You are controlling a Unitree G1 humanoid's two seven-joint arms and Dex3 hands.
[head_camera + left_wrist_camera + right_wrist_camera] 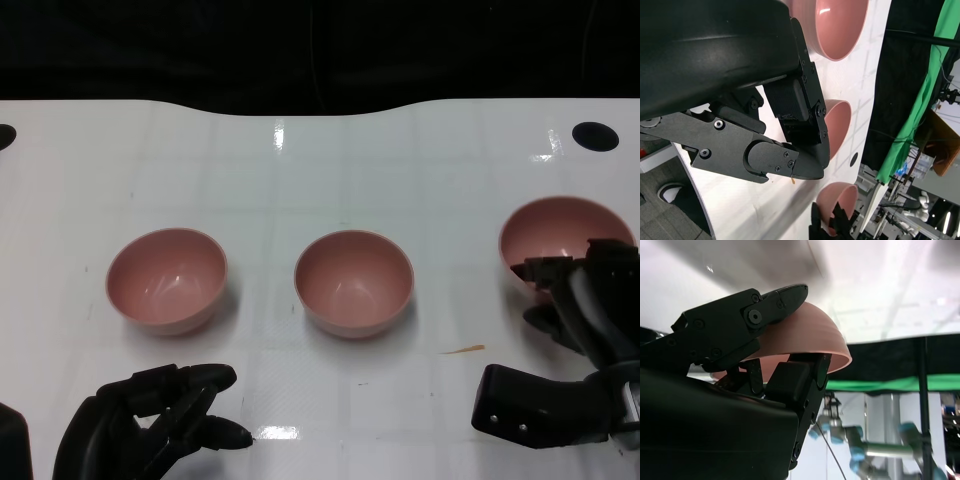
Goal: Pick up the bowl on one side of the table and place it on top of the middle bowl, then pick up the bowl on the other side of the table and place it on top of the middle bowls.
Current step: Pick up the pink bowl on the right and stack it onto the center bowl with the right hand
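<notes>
Three pink bowls are in a row, two on the white table (330, 160) and the right one lifted just above it. The left bowl (167, 280) (835, 25) and the middle bowl (354, 283) (839, 125) sit upright and untouched. My right hand (585, 300) (755, 360) holds the right bowl (555, 235) (807, 335) (840, 197) by its near rim, with fingers (740, 322) on the outer wall and another inside. That bowl looks tilted toward me. My left hand (160, 420) (740, 100) hovers near the front edge, below the left bowl, fingers loosely bent and holding nothing.
A black round hole (595, 136) lies at the table's far right, and part of another (4, 135) at the far left. A small orange-brown mark (463, 350) lies between the middle and right bowls. Beyond the far edge hang black and green drapes (910, 115).
</notes>
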